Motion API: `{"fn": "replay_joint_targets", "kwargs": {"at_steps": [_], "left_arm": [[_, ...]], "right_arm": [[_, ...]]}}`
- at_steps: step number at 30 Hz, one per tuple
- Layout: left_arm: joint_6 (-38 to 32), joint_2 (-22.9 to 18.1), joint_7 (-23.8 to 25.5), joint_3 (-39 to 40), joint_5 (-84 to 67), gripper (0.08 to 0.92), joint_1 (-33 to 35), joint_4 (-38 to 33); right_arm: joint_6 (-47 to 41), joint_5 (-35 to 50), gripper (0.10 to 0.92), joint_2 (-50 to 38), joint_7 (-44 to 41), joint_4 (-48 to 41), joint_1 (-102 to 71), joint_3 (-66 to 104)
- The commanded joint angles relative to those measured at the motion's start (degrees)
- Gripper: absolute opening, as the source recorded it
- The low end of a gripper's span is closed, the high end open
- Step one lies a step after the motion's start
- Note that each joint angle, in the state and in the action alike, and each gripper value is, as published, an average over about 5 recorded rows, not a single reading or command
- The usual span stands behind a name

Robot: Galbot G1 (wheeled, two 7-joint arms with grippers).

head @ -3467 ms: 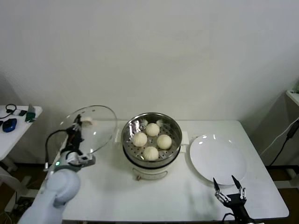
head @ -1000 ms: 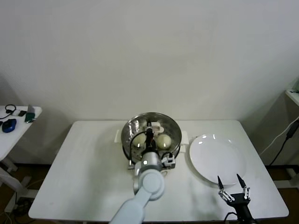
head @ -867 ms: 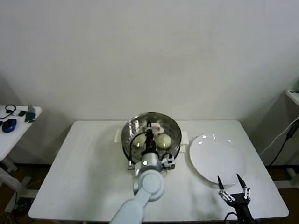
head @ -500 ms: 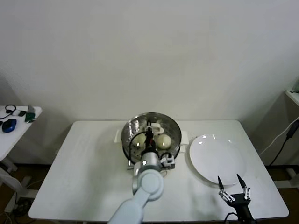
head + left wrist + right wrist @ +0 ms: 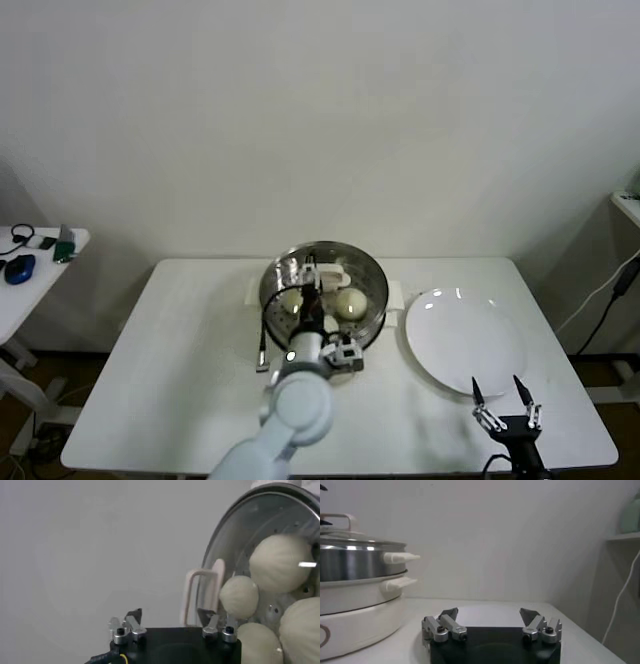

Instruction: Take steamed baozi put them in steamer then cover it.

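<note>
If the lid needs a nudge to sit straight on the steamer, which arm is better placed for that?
Left. The left gripper hangs over the steamer, fingers open beside the cover's handle. The right gripper waits open near the table's front edge, past the plate, well away.

steamer (image 5: 325, 290): near half behind left arm | baozi (image 5: 349, 302): 3 visible | right tool (image 5: 506, 404): body cut off
</note>
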Motion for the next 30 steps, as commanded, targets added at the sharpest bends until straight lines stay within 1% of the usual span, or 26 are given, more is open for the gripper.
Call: {"fn": "replay_joint_targets", "kwargs": {"at_steps": [1,4,8,11,15,18,20,23,27,30], "left_arm": [[-8.48,7.09,-12.80,-5.74,-27.69,0.749,5.29,-12.19],[-11.54,7.95,-16.55,-10.75,-38.42,0.806,7.96,-14.56],[-14.20,8.77,-20.59,-18.74,-55.98,0.821,10.92,-18.00],[-14.96,8.22,-23.63,-27.52,-70.00,0.822,13.74,-19.21],[-17.59,6.74,-24.11,-39.64,-83.60,0.823,19.85,-17.22],[-24.50,6.14,-23.74,-45.84,-90.50,0.823,25.79,-12.83],[-30.60,6.24,-23.66,-48.24,-93.91,0.823,29.25,-9.06],[-37.00,7.00,-23.01,-49.56,-97.98,0.823,32.72,-4.05],[-41.82,7.97,-21.97,-48.37,-101.63,0.823,34.54,1.68],[-43.92,7.67,-21.52,-47.14,-101.54,0.823,34.38,4.88]], "right_arm": [[-1.61,-0.18,0.823,-0.25,1.64,0.86,-0.05,-0.18],[-1.87,-0.58,0.823,-0.27,1.78,1.02,0.12,-0.34],[-2.23,-0.98,0.823,-0.36,1.81,1.18,0.49,-0.57],[-2.36,-1.65,0.823,-0.29,1.92,0.98,1.07,-0.70],[-2.67,-2.45,0.823,-0.27,2.12,0.75,1.80,-0.88],[-3.12,-2.74,0.823,-0.52,2.44,0.70,2.28,-1.28],[-3.09,-2.78,0.823,-0.61,2.67,0.64,2.66,-1.61],[-2.71,-2.78,0.823,-0.41,2.72,0.47,3.24,-1.85],[-2.41,-2.80,0.823,-0.37,2.76,-0.11,3.88,-2.27],[-2.26,-2.88,0.823,-0.30,2.88,-0.57,4.17,-2.59]]}}
